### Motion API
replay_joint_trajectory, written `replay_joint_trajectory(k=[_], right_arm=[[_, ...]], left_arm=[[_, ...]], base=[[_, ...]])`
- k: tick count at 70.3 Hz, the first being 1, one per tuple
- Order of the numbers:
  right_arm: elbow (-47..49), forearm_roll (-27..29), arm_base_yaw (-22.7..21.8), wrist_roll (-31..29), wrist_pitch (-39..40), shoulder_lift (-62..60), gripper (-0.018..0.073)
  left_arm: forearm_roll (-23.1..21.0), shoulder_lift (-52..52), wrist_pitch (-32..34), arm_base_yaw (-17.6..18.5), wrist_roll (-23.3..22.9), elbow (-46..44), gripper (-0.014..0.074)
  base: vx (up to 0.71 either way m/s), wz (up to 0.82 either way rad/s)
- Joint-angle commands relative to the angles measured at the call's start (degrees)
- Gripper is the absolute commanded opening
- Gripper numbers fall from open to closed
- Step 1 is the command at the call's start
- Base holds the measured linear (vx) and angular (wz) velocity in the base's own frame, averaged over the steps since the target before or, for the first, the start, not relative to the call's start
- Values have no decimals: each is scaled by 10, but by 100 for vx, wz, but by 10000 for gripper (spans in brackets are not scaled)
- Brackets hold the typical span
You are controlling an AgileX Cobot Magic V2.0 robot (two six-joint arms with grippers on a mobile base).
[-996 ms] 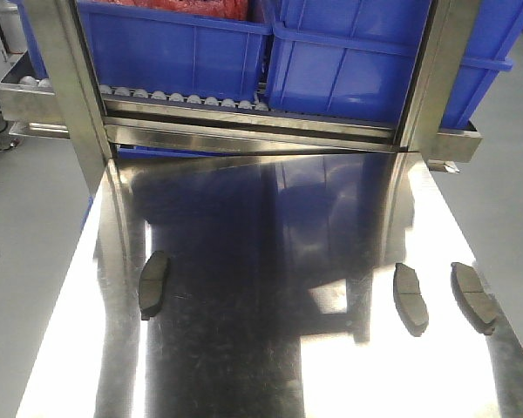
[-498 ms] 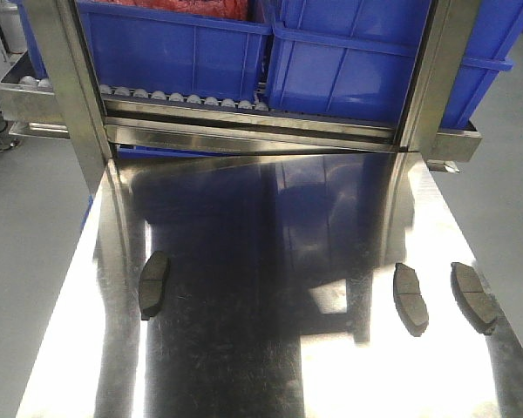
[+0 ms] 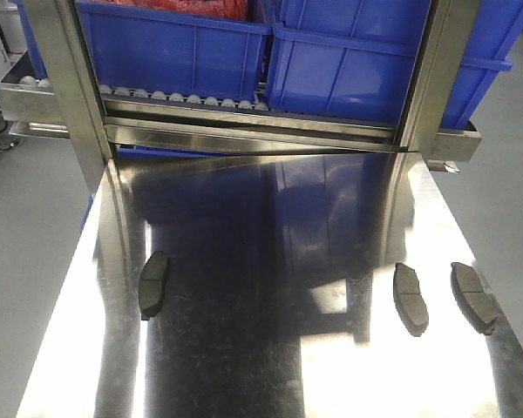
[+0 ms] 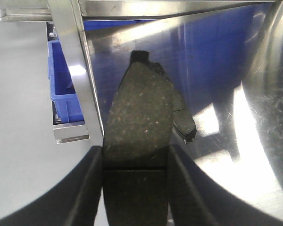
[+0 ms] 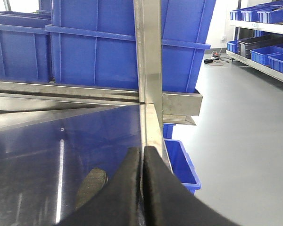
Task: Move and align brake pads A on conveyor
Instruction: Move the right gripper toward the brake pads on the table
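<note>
Left gripper (image 4: 136, 162) clamped on pad (image 4: 139, 117) over steel table (image 4: 264, 155). Right gripper (image 5: 142, 153) fingers pressed together (nothing between). Flat on table: left pad (image 3: 154, 283), middle pad (image 3: 410, 298), right pad (image 3: 473, 296).

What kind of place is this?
Probably a factory or warehouse workstation: blue bins on a roller rack, a brake pad in the left hand, more bin shelves across the floor.
</note>
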State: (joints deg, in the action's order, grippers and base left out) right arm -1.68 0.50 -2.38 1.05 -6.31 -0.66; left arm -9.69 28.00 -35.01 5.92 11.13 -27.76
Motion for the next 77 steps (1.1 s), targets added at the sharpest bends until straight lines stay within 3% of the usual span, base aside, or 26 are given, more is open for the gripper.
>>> replay_joint_trajectory(k=[1,31,42,60,68,77], right_arm=[[-10,-5,1,-5,42,-8,-4],[8,-5,1,-7,33,-6,-4],[114,-20,1,-10,-31,59,-4],[352,-34,1,-10,-168,285,-4],[404,-37,1,-22,-224,351,1],[411,-37,1,-23,-216,379,77]], left_arm=[[-11,0,52,5,-2,-17,146],[-11,0,52,5,-2,-17,146],[-11,0,52,5,-2,-17,146],[-11,0,52,5,-2,-17,146],[-11,0,52,5,-2,-17,146],[-11,0,52,5,-2,-17,146]], base=[[0,0],[0,0],[0,0],[0,0],[0,0],[0,0]])
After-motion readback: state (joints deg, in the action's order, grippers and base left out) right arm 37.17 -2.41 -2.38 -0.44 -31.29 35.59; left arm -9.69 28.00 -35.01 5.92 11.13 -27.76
